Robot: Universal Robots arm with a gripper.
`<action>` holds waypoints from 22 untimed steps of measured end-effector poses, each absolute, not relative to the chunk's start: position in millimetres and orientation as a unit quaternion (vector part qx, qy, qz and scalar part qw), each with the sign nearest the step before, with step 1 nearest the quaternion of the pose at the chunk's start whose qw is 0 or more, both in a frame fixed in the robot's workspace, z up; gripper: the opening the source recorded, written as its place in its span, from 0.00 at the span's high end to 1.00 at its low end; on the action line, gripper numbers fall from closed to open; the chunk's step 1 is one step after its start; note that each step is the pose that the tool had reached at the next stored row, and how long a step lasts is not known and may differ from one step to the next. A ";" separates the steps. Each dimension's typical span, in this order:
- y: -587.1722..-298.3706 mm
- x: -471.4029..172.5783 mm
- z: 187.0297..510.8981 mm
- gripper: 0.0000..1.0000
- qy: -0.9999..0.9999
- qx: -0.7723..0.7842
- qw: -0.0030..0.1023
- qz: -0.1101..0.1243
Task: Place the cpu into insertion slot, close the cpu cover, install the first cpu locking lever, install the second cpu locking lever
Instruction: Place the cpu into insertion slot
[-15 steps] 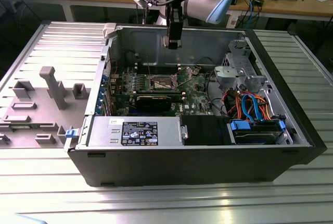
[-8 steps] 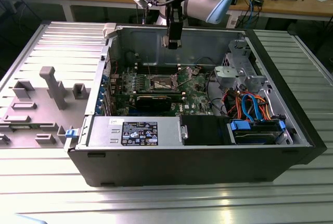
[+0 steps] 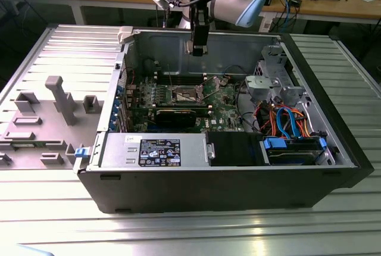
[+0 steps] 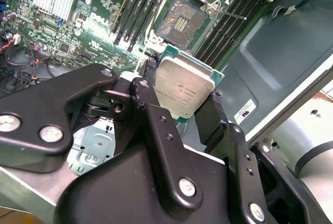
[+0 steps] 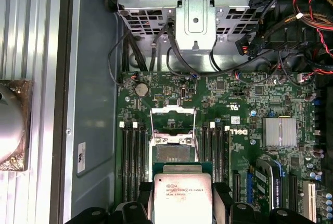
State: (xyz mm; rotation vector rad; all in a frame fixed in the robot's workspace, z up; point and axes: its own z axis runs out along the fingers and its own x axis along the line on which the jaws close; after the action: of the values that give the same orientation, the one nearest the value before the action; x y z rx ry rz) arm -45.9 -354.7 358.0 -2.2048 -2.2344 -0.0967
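Second wrist view shows the black pincer [image 4: 182, 99] clamped on the flat square silver-topped cpu [image 4: 184, 88], held clear of the dark-centred, silver-rimmed square insertion slot [image 4: 181, 22], which lies uncovered.

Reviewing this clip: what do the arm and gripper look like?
The arm has a rounded silver-grey joint with a pale blue cap. The gripper is matte black, angular linkage plates joined by silver screws, ending in black jaws.

Matt black tool [image 4: 179, 98]; brushed silver metal cpu [image 4: 183, 84] top; shiny metal insertion slot [image 4: 179, 22] rim.
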 end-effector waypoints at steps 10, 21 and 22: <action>-353.9 -47.0 344.7 0.45 -0.709 -0.704 -0.003 -0.035; -353.7 -47.4 338.6 0.45 -0.709 -0.704 -0.004 -0.035; -353.7 -47.4 338.5 0.45 -0.709 -0.704 -0.004 -0.035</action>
State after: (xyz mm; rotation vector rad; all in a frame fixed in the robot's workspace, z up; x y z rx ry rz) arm -47.4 -353.7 338.5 -2.2187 -2.2332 -0.1113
